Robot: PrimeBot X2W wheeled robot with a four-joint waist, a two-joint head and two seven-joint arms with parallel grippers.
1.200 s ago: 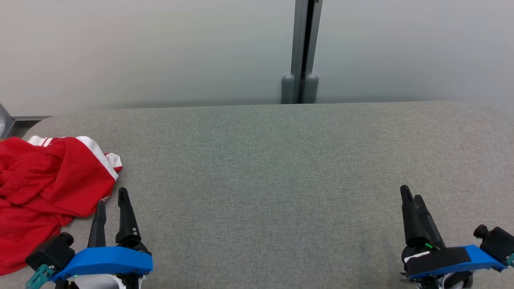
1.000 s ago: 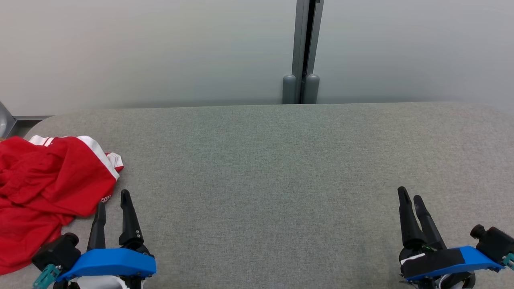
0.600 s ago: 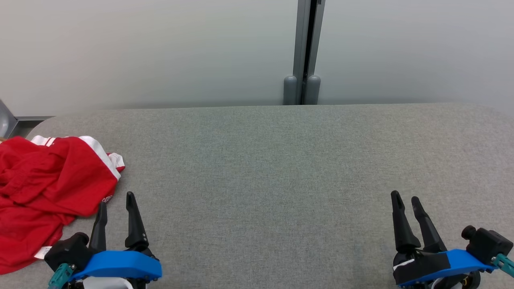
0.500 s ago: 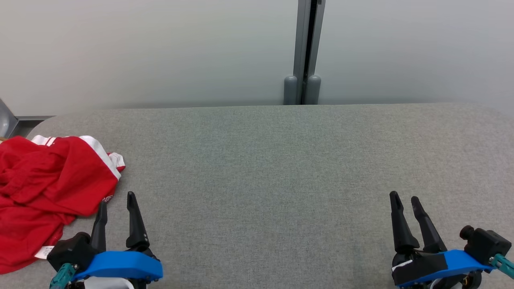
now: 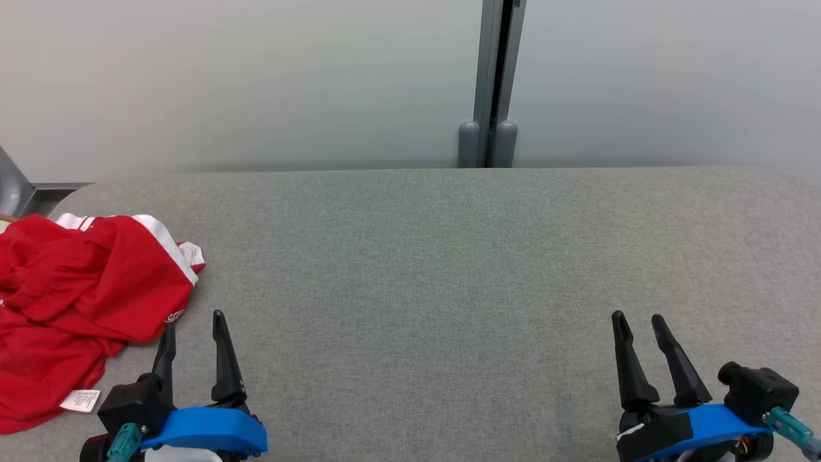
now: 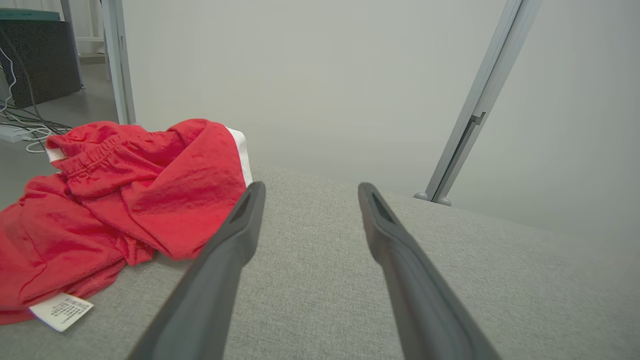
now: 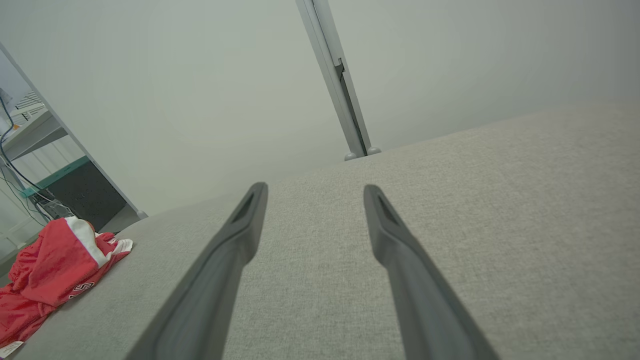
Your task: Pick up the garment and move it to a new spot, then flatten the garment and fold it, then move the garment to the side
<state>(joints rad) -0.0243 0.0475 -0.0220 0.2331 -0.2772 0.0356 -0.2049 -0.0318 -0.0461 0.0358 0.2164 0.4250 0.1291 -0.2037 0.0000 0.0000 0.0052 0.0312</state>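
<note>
Garment, red with white trim, crumpled at nine o'clock on the grey worktop, at ten o'clock from my left pincer. It and my right pincer stand spread, empty. Judged light, limp, slippery; best pinched at the gathered waistband.

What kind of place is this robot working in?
Probably a lab or office test space: a grey fabric-covered table against pale partition panels with a metal post, and cables on the floor beyond the red garment.

The counter is covered in matt grey woven cloth; the red garment on it is thin, faintly shiny fabric.
</note>
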